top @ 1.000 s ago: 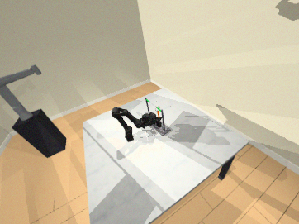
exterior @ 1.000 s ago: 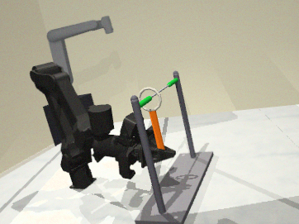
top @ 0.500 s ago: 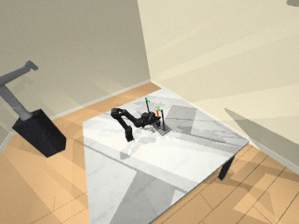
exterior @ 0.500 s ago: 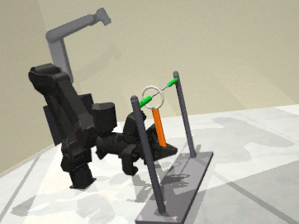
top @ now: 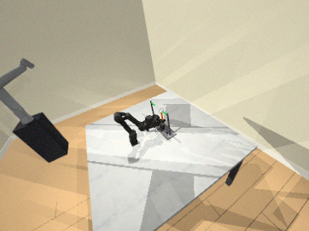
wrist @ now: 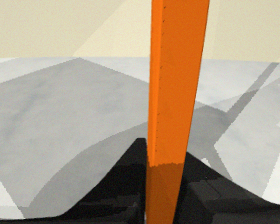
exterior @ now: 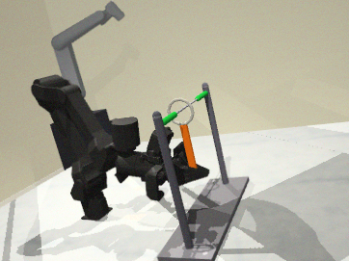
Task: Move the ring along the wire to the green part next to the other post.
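While my tool (top: 161,124) (exterior: 199,170) (wrist: 151,146) is gripping the orange handle (top: 162,116) (exterior: 188,145) (wrist: 175,90), the pale, thin ring (top: 160,110) (exterior: 170,111) is standing above it, encircling the wire (exterior: 189,104) right of center in the exterior view.

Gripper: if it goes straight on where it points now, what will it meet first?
Beyond the held handle, the way looks free between the posts, though depth is unclear.

White marbled table (top: 124,180) (exterior: 308,145) (wrist: 65,105) (shadow-streaked) carries grey base plate (top: 171,136) (exterior: 236,186), black arm (top: 134,138) (exterior: 96,200).
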`<action>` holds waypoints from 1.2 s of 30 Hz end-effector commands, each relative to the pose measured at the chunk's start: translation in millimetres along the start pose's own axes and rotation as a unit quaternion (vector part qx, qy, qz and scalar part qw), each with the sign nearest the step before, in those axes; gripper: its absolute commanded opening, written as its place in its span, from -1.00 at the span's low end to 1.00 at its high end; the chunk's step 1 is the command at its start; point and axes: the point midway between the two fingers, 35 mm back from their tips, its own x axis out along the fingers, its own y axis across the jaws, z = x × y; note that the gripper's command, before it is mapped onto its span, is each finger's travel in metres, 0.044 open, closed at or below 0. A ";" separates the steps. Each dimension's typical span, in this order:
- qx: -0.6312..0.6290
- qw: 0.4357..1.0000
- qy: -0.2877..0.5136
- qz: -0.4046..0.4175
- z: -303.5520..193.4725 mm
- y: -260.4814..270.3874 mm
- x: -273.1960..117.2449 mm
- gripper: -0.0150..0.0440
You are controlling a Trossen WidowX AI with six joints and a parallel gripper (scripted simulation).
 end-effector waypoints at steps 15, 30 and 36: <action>0.003 1.000 -0.002 -0.002 2.2 17.8 -0.6 -1.00; 0.004 1.000 -0.001 -0.003 2.4 33.0 -0.6 -1.00; 0.004 1.000 -0.001 -0.003 2.4 39.0 -0.6 -1.00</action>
